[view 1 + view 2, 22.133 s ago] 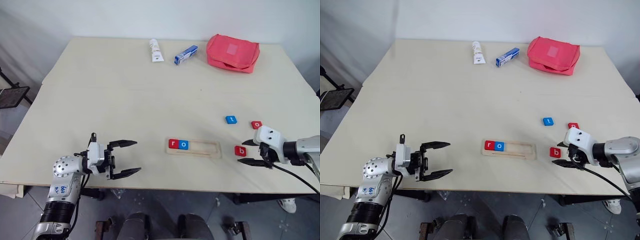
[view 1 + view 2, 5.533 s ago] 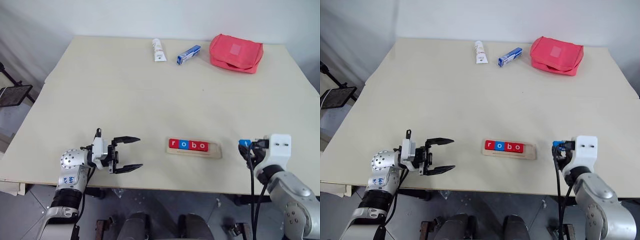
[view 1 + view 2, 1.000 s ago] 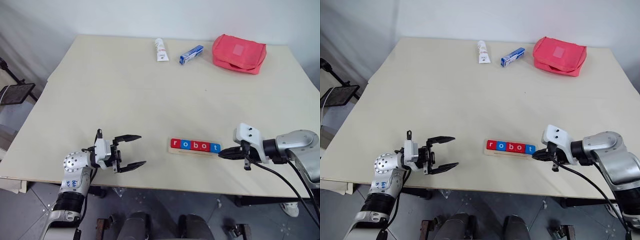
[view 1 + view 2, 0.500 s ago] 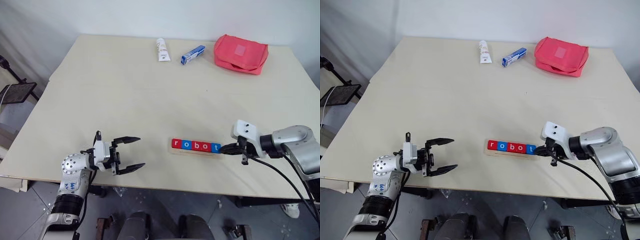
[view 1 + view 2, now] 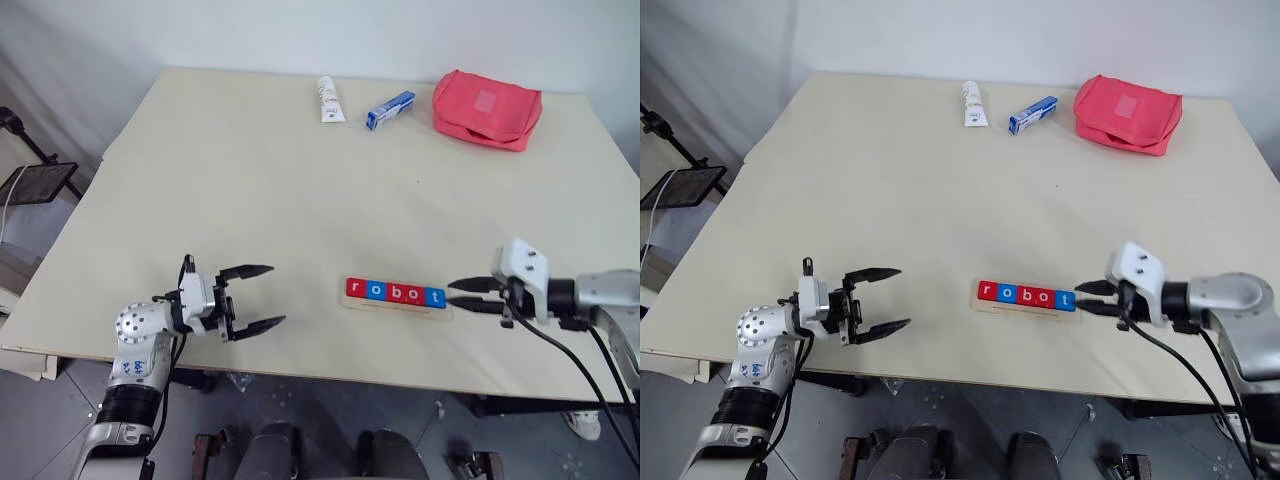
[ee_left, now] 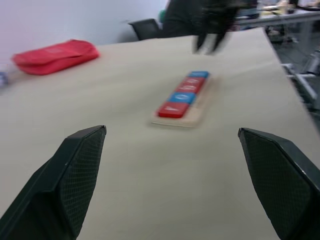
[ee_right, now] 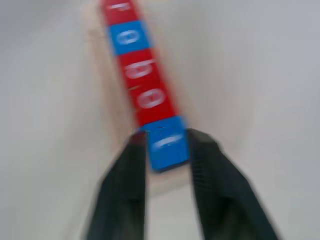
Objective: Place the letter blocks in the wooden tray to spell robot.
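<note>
Left eye view: five letter blocks spell robot along the wooden tray; right gripper, nearest, sits half-open and empty just beyond its t end.

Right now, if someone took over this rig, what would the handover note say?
Left gripper: open, holding nothing, over bare table to the left of the wooden tray.
Right gripper: fingers parted, just off the tray's right end beside the blue t; the wrist view shows them either side of that block, contact unclear.
Letter blocks: all five sit in the tray in a row, reading r, o, b, o, t.
Done: the word is spelled.
Left: probably only pulling the right gripper clear without nudging the t.
</note>
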